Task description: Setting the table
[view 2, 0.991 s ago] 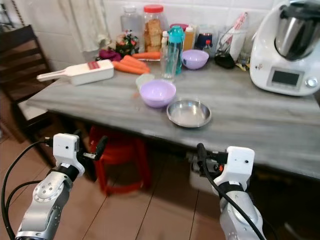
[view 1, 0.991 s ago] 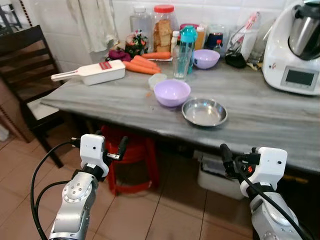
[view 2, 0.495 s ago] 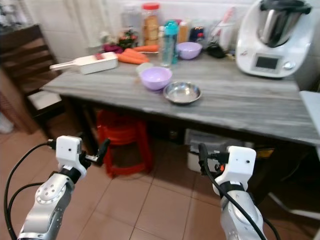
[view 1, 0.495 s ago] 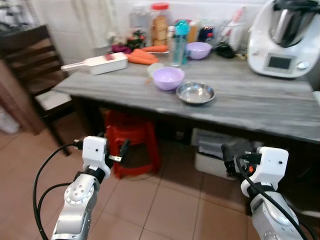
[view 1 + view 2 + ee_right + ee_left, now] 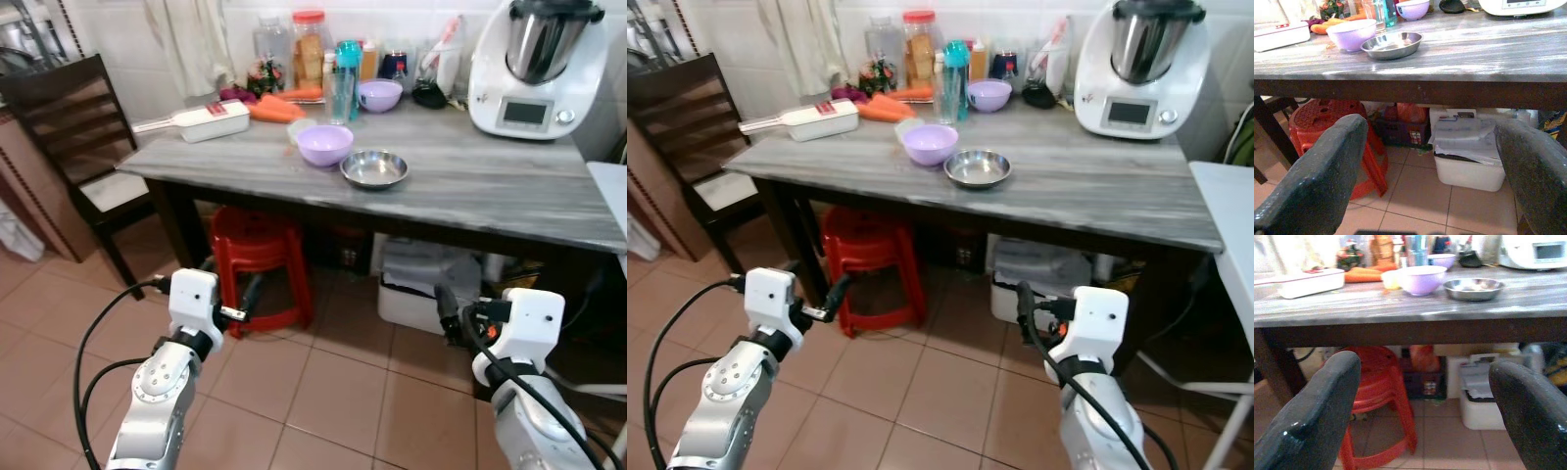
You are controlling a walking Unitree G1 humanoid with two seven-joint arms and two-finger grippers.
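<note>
On the grey wooden table [image 5: 490, 191] a lilac bowl [image 5: 325, 144] stands beside a shallow steel bowl [image 5: 373, 168]. A second lilac bowl [image 5: 379, 94] sits at the back near a clear glass [image 5: 340, 98] and a teal bottle [image 5: 349, 67]. Both arms are held low over the tiled floor, well short of the table's front edge. My left gripper [image 5: 1425, 369] is open with nothing between its fingers. My right gripper [image 5: 1432, 129] is open too and holds nothing.
Carrots [image 5: 279, 111], a white slicer [image 5: 196, 120] and jars crowd the table's back left; a white food processor [image 5: 537, 64] stands back right. A dark chair [image 5: 69, 127] is at the left. A red stool [image 5: 257, 264] and a white box [image 5: 426, 284] sit under the table.
The whole view has pulled back from the table, which now looks smaller and farther, with more floor showing. Both grippers keep the same pose and stay open.
</note>
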